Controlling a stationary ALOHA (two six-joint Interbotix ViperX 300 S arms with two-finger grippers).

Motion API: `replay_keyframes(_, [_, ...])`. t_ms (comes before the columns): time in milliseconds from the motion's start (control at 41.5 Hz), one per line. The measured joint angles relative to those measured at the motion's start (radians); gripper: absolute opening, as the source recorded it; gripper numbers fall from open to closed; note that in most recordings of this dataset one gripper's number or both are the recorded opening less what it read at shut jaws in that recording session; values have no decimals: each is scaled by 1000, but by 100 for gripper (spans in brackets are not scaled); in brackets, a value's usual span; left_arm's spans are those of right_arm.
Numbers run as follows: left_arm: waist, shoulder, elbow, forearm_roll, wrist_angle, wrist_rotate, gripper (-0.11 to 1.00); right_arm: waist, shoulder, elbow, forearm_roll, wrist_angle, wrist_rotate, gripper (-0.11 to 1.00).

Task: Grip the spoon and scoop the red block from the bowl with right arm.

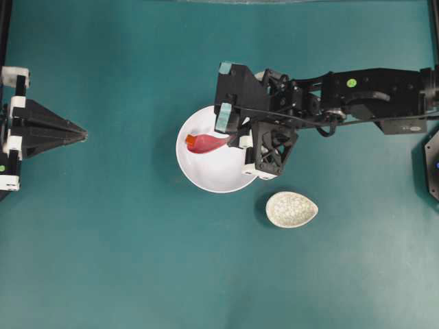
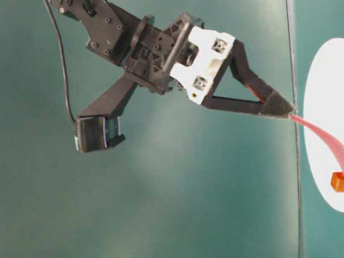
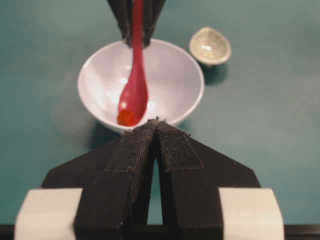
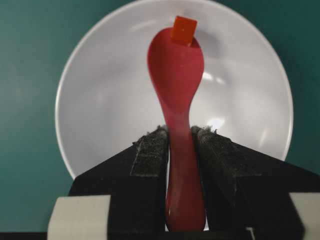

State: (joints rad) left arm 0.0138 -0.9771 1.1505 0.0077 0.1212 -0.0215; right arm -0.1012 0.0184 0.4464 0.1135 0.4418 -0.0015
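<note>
— Pinching anything at the moment?

— Yes. My right fingers [image 4: 180,145] are pressed onto the handle of the spoon [image 4: 176,70], one pad on each side, and the spoon's scoop reaches out ahead of me into the bowl [image 4: 95,100].

— Where's the red block [image 4: 183,29]?

— Inside the bowl, right at the tip of the spoon's scoop and touching its front edge. From the left wrist view it looks as if it sits against the scoop's tip; I cannot tell whether it lies in the scoop or just beside it on the bowl's floor.

— And the bowl itself?

— Near the middle of the desk [image 1: 123,260], with my right arm [image 1: 370,96] stretched over it from the right edge.

— Anything else close by?

— A small speckled dish [image 1: 291,209] sits on the desk just beside the bowl, toward the lower right in the overhead view, not touching it.

— Your other side?

— My left fingers [image 3: 156,131] are pressed together, holding nothing, at the left edge of the desk, well apart from the bowl and pointing toward it.
</note>
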Motion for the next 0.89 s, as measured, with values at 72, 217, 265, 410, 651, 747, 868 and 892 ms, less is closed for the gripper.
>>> replay_keyframes(72, [0,0,0,0,2,0,0,0,-8,14,0,-25,0,24])
replay_keyframes(217, [-2,0,0,0,2,0,0,2,-26,35,0,-67,0,24])
replay_keyframes(265, [0,0,0,2,2,0,0,2,-32,44,0,-86,0,24])
replay_keyframes(410, [0,0,0,0,0,0,0,3,-54,77,0,-153,0,24])
replay_keyframes(651, [-2,0,2,0,0,0,0,3,-106,146,-2,-291,-5,24])
replay_keyframes(747, [0,0,0,0,0,0,0,3,-123,164,-6,-321,-14,24])
replay_keyframes(868, [0,0,2,0,2,0,0,3,-135,178,-44,-324,-17,24])
replay_keyframes(892, [0,0,0,2,2,0,0,3,-138,179,-51,-322,-17,24])
